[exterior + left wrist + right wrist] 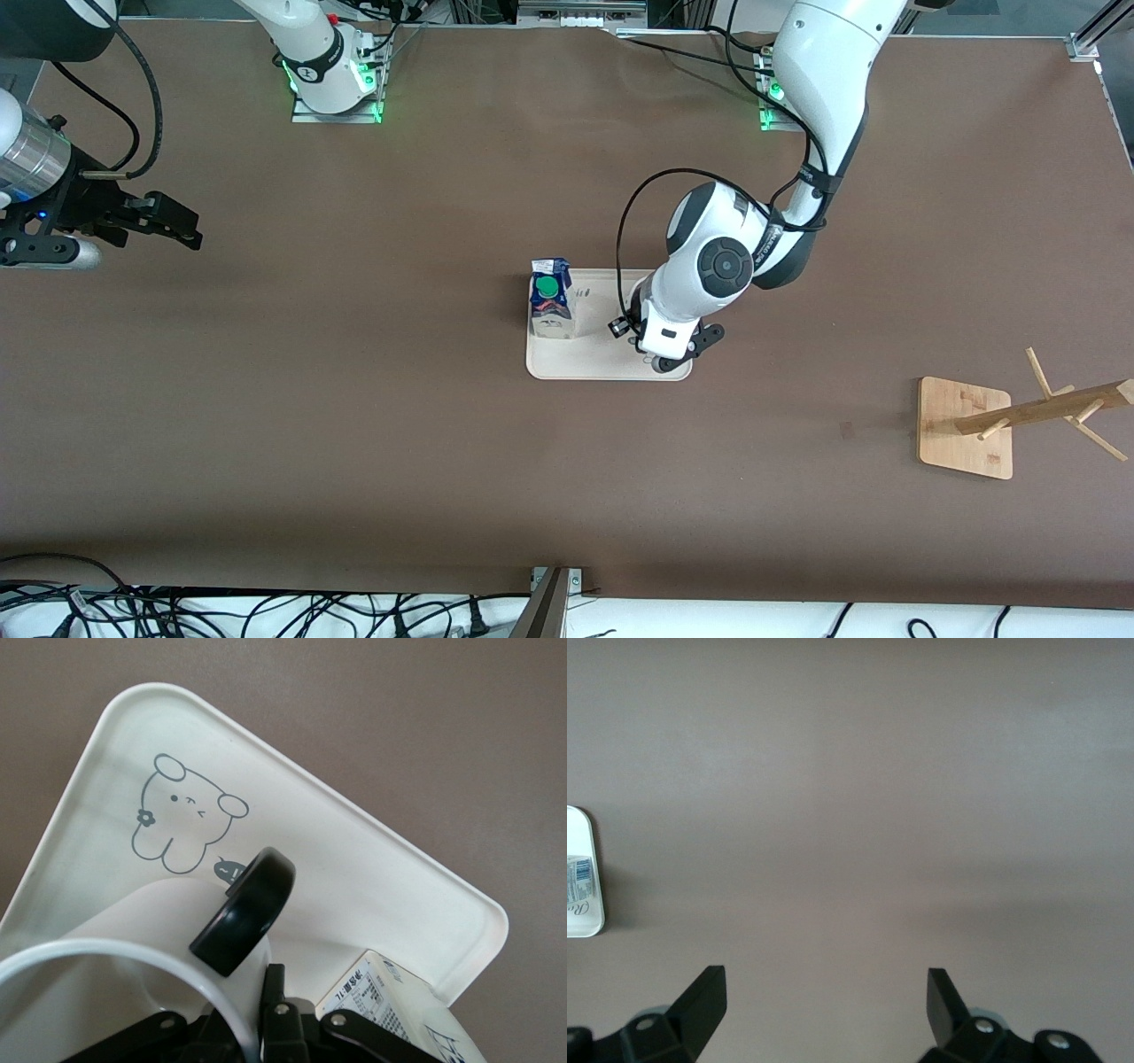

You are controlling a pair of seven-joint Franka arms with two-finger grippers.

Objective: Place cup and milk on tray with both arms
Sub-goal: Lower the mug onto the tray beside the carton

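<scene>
The cream tray (594, 354) lies mid-table. On its end toward the right arm stands the blue-and-white milk (551, 301) with its green cap. My left gripper (663, 353) is over the tray's other end, and the wrist hides most of the cup there. In the left wrist view the left gripper (252, 1010) is shut on the rim of the white cup (106, 952), beside its black handle (244, 912). Under the cup are the tray (354, 842) and its bunny drawing, with the milk (399, 1001) beside it. I cannot tell whether the cup touches the tray. My right gripper (190, 226) (826, 992) waits open with nothing in it over bare table.
A wooden mug rack (966, 427) with slanted pegs stands toward the left arm's end of the table, nearer the front camera than the tray. Cables lie along the table's near edge. The right wrist view catches one end of the tray (589, 837).
</scene>
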